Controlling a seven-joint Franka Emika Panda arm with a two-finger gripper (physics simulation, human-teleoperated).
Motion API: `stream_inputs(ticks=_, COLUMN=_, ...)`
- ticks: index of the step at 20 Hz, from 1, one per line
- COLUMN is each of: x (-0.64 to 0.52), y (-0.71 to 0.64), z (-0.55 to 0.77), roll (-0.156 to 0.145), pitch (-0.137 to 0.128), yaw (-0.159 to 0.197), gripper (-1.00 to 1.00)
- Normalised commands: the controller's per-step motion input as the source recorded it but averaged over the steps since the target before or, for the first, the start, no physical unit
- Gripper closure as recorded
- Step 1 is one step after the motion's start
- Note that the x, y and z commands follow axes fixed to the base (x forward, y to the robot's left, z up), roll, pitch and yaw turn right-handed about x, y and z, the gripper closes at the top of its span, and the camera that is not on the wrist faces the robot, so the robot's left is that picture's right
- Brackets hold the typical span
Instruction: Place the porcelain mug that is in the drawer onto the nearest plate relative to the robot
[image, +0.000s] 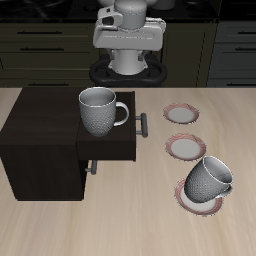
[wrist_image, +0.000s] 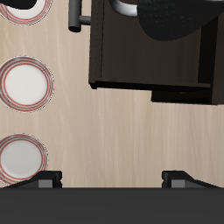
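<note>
Exterior view: the porcelain mug (image: 99, 110) and plate (image: 182, 113) bear no legible writing.

In the exterior frame the cabinet (image: 45, 140) fills the left, its drawer (image: 110, 140) pulled out toward the centre. A porcelain mug (image: 99, 110) stands at its top. Right of centre, three plates run down the desk (image: 140, 215); the lowest (image: 200, 198) carries a tipped second mug (image: 210, 178).

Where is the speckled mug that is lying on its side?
The tipped speckled grey-white mug lies on the round saucer nearest the table's front edge, beside the dark wooden cabinet.
</note>
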Motion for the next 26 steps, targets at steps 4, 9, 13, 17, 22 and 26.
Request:
stream_inputs(ticks=4, x=0.00, y=-0.01, z=0.01, roll=-0.001, pitch=-0.005, yaw=0.011, gripper=-1.00)
stream_inputs(ticks=9, x=-0.02, y=-0.01, z=0.09, roll=0.017, pitch=-0.009, yaw=0.034, gripper=-1.00)
stream_inputs(ticks=13, x=0.05, y=-0.04, z=0.42, roll=0.014, pitch=-0.006, yaw=0.032, gripper=-1.00)
stream_inputs(ticks=17, x=0.14, y=-0.02, z=0.38, roll=0.010, pitch=-0.018, yaw=0.016, gripper=-1.00)
stream_inputs(ticks=22, x=0.40, y=-0.21, z=0.34, roll=-0.059, pitch=-0.022, yaw=0.057, gripper=-1.00)
stream_inputs(ticks=26, x=0.48, y=-0.36, z=0.21, roll=-0.088, pitch=-0.012, yaw=0.008, gripper=-1.00)
